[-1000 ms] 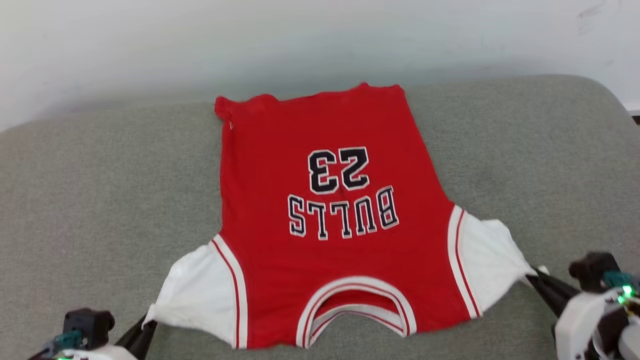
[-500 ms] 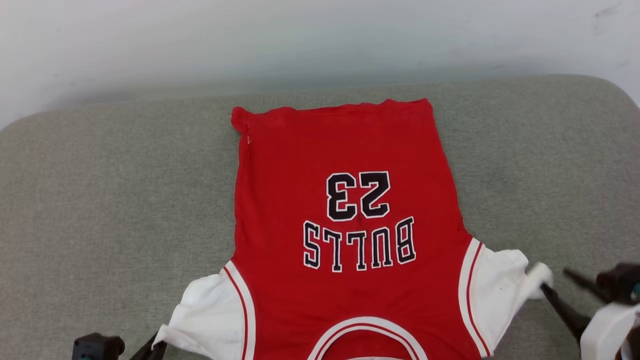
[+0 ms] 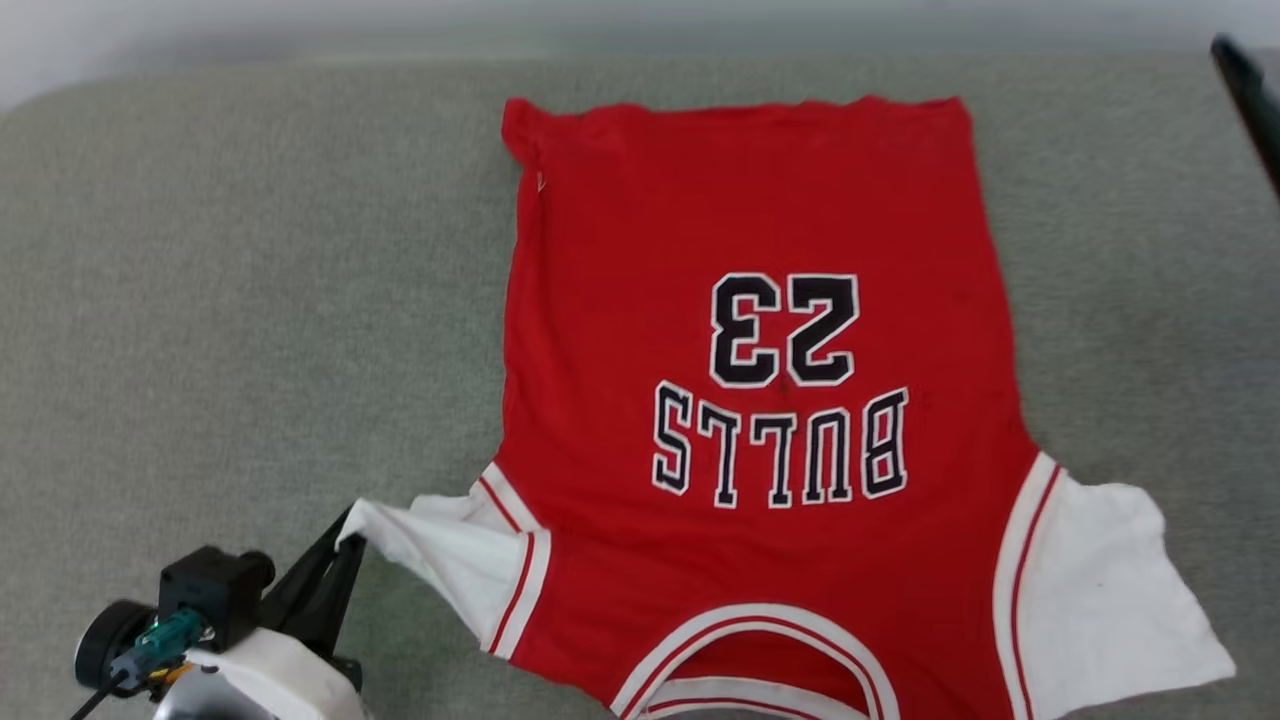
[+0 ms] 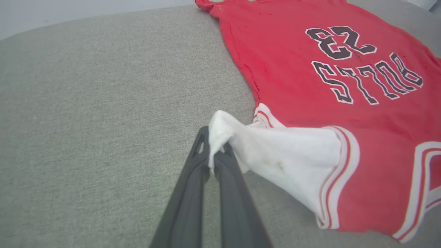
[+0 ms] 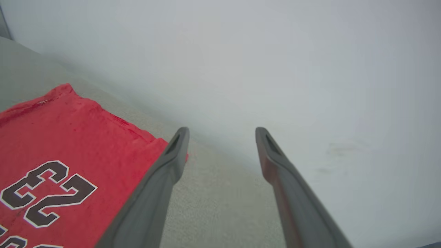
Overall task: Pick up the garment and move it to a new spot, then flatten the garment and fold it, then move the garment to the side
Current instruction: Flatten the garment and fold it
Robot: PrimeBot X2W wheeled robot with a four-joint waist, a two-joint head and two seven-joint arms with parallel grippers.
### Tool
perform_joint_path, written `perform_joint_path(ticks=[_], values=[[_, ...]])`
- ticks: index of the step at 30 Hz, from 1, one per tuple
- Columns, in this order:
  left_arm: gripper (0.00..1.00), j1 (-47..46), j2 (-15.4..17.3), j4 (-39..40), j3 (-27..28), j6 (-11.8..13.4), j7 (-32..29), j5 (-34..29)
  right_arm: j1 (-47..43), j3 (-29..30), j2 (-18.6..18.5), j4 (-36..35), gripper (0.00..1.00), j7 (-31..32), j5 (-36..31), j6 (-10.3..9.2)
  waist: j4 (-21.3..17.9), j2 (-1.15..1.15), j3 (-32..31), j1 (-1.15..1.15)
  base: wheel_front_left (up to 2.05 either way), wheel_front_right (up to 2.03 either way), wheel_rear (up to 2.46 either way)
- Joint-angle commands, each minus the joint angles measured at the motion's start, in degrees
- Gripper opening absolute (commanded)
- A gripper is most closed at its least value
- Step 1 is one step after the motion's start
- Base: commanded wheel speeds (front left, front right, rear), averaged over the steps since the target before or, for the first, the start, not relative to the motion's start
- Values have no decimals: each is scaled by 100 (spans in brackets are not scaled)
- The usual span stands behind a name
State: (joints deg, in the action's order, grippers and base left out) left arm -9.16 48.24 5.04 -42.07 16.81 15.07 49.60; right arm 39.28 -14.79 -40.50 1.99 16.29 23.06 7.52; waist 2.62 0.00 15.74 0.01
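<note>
Left end effector (image 4: 214, 148) on garment (image 4: 293, 69) sleeve

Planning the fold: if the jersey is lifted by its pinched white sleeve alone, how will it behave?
Probably floppy: the sleeve bunches to a point where the left end effector pinches it, so the garment would likely hang limp. Likely light: a small pinch tents the cloth. It may drag on the textured grey cushion.

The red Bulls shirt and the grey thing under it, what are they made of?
The red shirt with white sleeves looks like soft, matte knit cloth: it bunches where the left hand pinches a sleeve. The grey cushioned surface looks like coarse woven fabric, perhaps upholstery, with a fine speckled weave.
</note>
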Motion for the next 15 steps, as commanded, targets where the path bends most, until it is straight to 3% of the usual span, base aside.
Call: perform_joint_path(ticks=[1, 3, 4, 5, 6, 11, 15], values=[[0, -170, -40, 55, 36, -2, 14, -106, 465, -122, 98, 197, 100, 401, 161, -6, 321, 0, 505, -1, 0, 0, 0], [0, -247, -54, 98, 27, -17, 14, -161, 781, -228, 101, 299, 100, 715, 213, -5, 389, 0, 631, -1, 0, 0, 0], [0, -316, -84, 118, 20, -27, 14, -209, 1054, -335, 124, 459, 100, 1034, 294, -6, 447, 0, 727, -1, 0, 0, 0], [0, -453, -99, 177, 25, -12, 14, -321, 1637, -616, 140, 748, 100, 1778, 463, -6, 554, 0, 944, -1, 0, 0, 0], [0, -453, -99, 177, 25, -12, 14, -321, 1637, -616, 140, 748, 100, 1778, 463, -6, 554, 0, 944, -1, 0, 0, 0], [0, -745, -178, 400, 41, -8, 14, -512, 2777, -1106, 231, 1463, 100, 3625, 952, -5, 821, 0, 1461, -1, 0, 0, 0], [0, -922, -278, 564, 67, -28, 14, -625, 3327, -1294, 270, 1868, 100, 4592, 926, -5, 985, 0, 1845, -1, 0, 0, 0]])
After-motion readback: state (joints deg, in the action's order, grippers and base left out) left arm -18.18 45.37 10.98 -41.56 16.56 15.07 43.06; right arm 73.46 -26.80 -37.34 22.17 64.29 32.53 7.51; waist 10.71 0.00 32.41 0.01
